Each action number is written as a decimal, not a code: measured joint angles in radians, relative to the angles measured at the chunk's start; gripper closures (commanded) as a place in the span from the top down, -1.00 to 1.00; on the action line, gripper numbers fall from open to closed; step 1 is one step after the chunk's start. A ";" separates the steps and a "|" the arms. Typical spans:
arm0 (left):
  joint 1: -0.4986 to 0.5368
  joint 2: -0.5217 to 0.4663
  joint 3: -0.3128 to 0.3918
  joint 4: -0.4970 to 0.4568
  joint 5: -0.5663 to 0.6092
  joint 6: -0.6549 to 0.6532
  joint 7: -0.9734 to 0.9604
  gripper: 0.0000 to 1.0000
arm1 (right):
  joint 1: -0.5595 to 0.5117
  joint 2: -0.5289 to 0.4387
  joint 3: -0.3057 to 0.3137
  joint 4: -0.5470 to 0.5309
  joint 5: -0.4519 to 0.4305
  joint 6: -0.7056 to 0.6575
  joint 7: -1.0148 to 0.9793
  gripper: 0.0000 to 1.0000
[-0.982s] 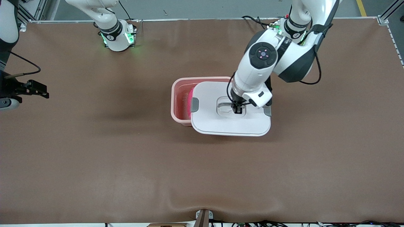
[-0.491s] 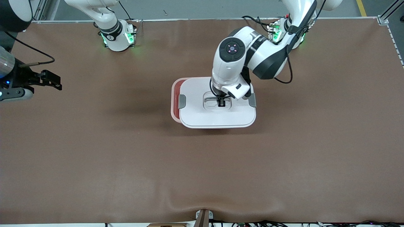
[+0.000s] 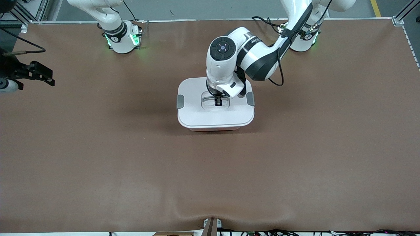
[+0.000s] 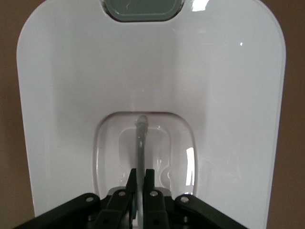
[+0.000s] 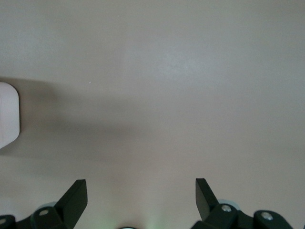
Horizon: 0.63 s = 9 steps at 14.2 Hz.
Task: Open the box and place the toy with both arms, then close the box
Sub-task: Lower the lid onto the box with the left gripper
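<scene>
Front view: left end effector (image 3: 219,102) clenched on lid handle (image 4: 141,143), lid (image 3: 215,113) covering box (image 3: 213,129) mid-counter.
Toy hidden; box mostly covered. Right end effector (image 5: 138,195) released, waiting over bare counter (image 3: 98,147).

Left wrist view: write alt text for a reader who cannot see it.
The left hand is shut on the grey handle sunk in the middle of a white lid. A grey clip sits at the lid's end, and brown table shows along both sides.
</scene>
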 measured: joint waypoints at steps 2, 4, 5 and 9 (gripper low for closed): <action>-0.001 0.012 0.000 0.000 0.000 0.016 0.000 -1.00 | 0.000 0.000 0.000 0.014 0.000 -0.026 0.005 1.00; -0.006 0.029 0.000 0.000 0.000 0.022 0.000 -1.00 | 0.000 -0.001 -0.002 0.017 0.008 -0.025 0.010 1.00; -0.011 0.037 0.000 0.000 0.000 0.023 0.000 -1.00 | 0.000 0.000 -0.006 0.016 0.023 -0.015 0.012 1.00; -0.025 0.048 0.000 0.000 0.000 0.022 0.000 -1.00 | -0.015 0.001 -0.016 -0.021 0.038 0.075 0.013 1.00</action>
